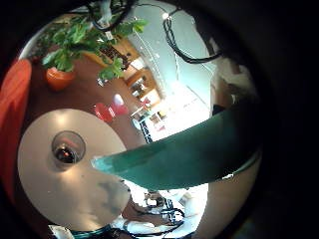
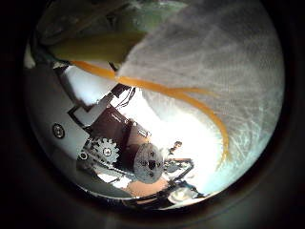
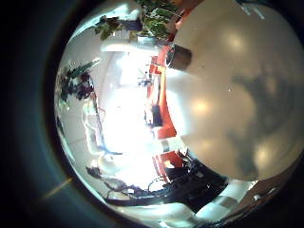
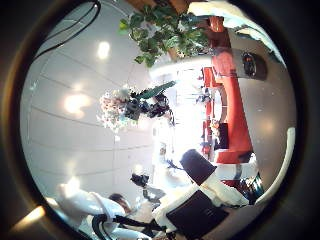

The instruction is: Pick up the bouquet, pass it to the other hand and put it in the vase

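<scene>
The bouquet's netted wrap point(image 2: 210, 67) with its ribbon fills the left thumb side palm view, pressed close to that palm, beside my left hand's geared fingers point(image 2: 143, 162). Its wrapped stem point(image 1: 189, 149) crosses the left little finger side view above the round table point(image 1: 40, 184). The glass vase point(image 1: 68, 151) stands upright on that table, seen from above. From the right palm, the bouquet point(image 4: 120, 108) hangs in the air with my left hand point(image 4: 158, 106) shut on it. My right hand point(image 4: 205, 205) is well apart from it with nothing in its palm. The vase point(image 4: 248, 66) point(image 3: 179, 55) also shows there.
A potted plant point(image 1: 70, 50) stands on the floor beyond the table. A long cushioned seat point(image 4: 225, 110) runs beside the table. The table top point(image 3: 237, 104) around the vase carries nothing else that I can see.
</scene>
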`<state>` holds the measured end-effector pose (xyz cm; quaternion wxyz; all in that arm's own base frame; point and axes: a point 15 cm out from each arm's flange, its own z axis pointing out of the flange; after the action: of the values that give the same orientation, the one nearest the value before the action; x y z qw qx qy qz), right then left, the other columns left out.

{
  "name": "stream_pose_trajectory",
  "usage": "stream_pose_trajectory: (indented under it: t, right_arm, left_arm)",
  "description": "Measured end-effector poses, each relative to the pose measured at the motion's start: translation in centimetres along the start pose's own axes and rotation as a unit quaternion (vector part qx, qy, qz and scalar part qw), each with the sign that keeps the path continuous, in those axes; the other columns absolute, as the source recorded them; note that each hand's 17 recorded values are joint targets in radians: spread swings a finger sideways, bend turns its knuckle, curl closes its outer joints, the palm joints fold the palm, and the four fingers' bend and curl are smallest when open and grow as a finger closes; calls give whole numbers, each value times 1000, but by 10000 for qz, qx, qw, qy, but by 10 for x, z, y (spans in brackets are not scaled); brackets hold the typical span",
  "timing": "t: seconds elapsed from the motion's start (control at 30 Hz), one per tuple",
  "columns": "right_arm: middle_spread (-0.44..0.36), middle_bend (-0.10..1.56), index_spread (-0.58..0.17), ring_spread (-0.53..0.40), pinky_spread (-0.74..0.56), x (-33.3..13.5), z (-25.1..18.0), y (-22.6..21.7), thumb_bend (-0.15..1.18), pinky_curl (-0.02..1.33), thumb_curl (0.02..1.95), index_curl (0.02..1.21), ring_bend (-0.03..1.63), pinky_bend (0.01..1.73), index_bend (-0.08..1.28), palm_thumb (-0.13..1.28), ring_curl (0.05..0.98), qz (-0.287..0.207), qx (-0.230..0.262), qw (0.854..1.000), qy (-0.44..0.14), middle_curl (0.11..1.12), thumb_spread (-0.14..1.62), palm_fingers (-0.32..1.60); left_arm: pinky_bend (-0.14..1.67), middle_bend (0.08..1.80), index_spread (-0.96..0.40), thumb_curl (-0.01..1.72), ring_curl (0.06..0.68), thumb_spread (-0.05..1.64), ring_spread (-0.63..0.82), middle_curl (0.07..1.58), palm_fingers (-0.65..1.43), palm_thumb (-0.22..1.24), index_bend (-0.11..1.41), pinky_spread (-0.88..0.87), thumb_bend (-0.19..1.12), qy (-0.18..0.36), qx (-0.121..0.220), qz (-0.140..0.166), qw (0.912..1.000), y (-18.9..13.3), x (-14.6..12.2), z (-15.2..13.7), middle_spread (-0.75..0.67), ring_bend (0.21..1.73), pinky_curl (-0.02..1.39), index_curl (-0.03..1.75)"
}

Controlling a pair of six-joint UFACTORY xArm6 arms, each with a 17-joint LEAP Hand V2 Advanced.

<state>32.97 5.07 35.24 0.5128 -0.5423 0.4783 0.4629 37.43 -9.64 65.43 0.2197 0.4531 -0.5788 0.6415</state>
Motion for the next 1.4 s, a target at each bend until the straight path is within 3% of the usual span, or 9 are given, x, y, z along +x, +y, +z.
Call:
stream_pose_trajectory:
  t: [0.33,0.87,1.27,1.37,1.4]
  right_arm:
    - [-74,506,-430,-18,373,2,-1,0,-23,374,552,422,772,686,311,761,289,-31,2,10000,-23,372,1028,141]
    - [-74,375,-426,-2,391,6,-1,4,-22,295,527,387,652,574,213,765,240,-5,-20,10000,1,343,1026,254]
    - [-75,314,-429,-1,411,8,0,6,-20,255,526,376,588,520,189,774,219,24,-22,10000,-15,338,1019,311]
    - [-76,303,-425,-1,412,8,0,7,-21,247,527,376,574,509,191,777,215,29,-27,10000,-25,340,1020,323]
    - [-76,299,-426,-1,413,8,0,6,-21,244,527,375,569,505,190,777,214,30,-27,10000,-25,340,1020,327]
  left_arm:
    - [1206,1141,-658,811,544,1018,-393,1001,1036,1035,838,-575,83,-210,-2,-298,9993,-9,-54,14,-537,1559,975,1109]
    - [1144,1103,-691,858,540,1031,-395,1030,1058,1056,762,-615,34,-207,-145,-549,9982,-12,-97,40,-555,1543,1039,1191]
    - [1117,1078,-711,868,538,1037,-399,1050,1059,1057,718,-639,-8,-209,-205,-719,9970,-8,-121,42,-567,1524,1060,1232]
    - [1069,1059,-706,789,529,980,-414,1039,926,846,612,-643,-91,-230,-318,-793,9961,-2,-136,45,-561,1467,1022,1228]
    - [973,1054,-687,742,505,962,-428,1025,626,710,529,-643,-131,-231,-417,-803,9956,4,-143,47,-554,1363,991,1215]
